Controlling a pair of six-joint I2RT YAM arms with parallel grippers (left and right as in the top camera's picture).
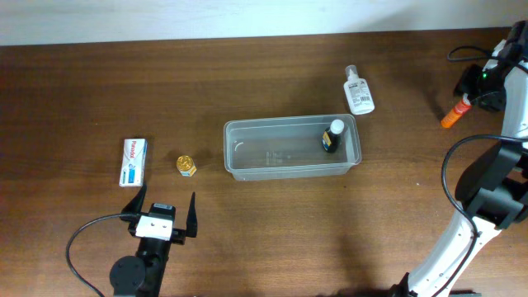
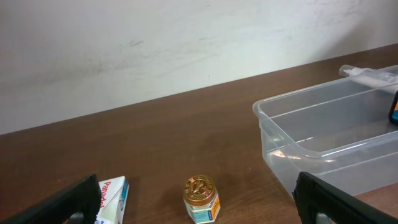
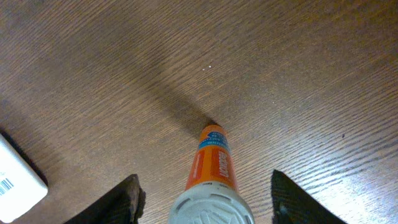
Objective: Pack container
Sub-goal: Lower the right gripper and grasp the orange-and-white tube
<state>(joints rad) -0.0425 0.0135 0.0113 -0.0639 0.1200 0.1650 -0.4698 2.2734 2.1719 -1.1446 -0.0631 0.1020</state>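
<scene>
The left gripper (image 1: 167,196) hovers at the near left of the table (image 1: 99,82), its fingers spread wide with nothing between them. Just beyond it a white box (image 1: 134,162) with blue and red print lies flat. A small jar (image 1: 186,165) with a gold lid stands just to the right of the box, apart from it.

Further right, about mid-table, sits the container (image 1: 239,169). It is a clear plastic tub, shallow and rectangular, with rounded corners and a rim that turns outward all round. Its long side runs left to right. The wood shows through its walls and floor, and the left wrist view catches light glinting along its near corner (image 2: 273,134). Most of it is bare. A dark bottle (image 1: 332,136) with a white cap is inside at the right end, near the far wall.

Beyond the right far corner, outside the tub, lies a white bottle (image 1: 358,91) with a clear cap.

Far right, an orange tube (image 3: 211,165) stands upright on the wood. The right gripper (image 3: 204,179) straddles its capped end, fingers (image 3: 127,196) apart, with a gap showing on each side of the tube.
</scene>
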